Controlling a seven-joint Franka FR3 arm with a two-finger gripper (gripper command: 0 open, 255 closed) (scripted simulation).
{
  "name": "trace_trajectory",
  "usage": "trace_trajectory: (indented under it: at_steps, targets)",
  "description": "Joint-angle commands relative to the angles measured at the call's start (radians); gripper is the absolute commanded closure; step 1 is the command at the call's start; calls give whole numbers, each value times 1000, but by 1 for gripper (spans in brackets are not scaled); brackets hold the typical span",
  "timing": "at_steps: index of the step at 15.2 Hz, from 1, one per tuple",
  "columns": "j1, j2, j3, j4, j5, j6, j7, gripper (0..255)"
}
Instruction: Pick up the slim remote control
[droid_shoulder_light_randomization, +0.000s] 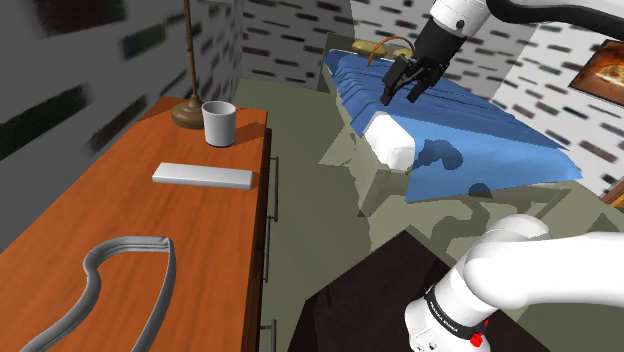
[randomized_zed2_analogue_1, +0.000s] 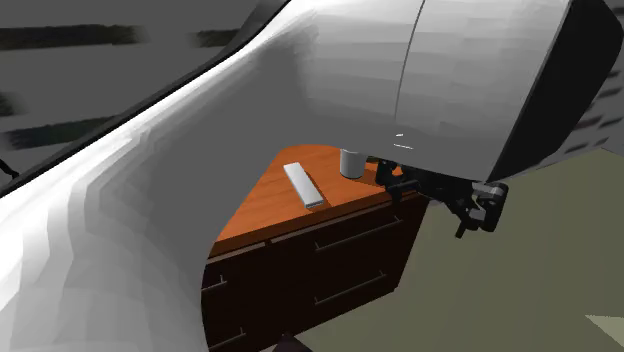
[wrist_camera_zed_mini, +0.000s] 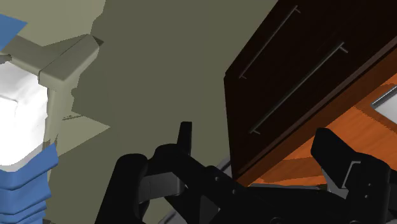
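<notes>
Remote (droid_shoulder_light_randomization: 202, 175): slim, grey, lying flat on orange worktop (droid_shoulder_light_randomization: 120, 215), left-centre of shoulder view, near white cup (droid_shoulder_light_randomization: 219, 123). Fingers (wrist_camera_zed_mini: 184, 135): spread apart, empty, above blue bed (droid_shoulder_light_randomization: 480, 128), upper right.

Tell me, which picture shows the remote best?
The shoulder view: the whole grey remote lies unblocked on the dresser. The second exterior view shows it smaller, past the arm. In the wrist view a grey sliver, likely its end, peeks in.
</notes>
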Motion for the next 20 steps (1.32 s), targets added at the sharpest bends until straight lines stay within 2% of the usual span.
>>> trace_trajectory:
  at_steps: [1,10,20]
  targets:
    - [0,0,0,0,0,0,0,0]
    - [78,304,62,123,28,118,-85,0]
    - [152,639,150,324,22,176,-166,0]
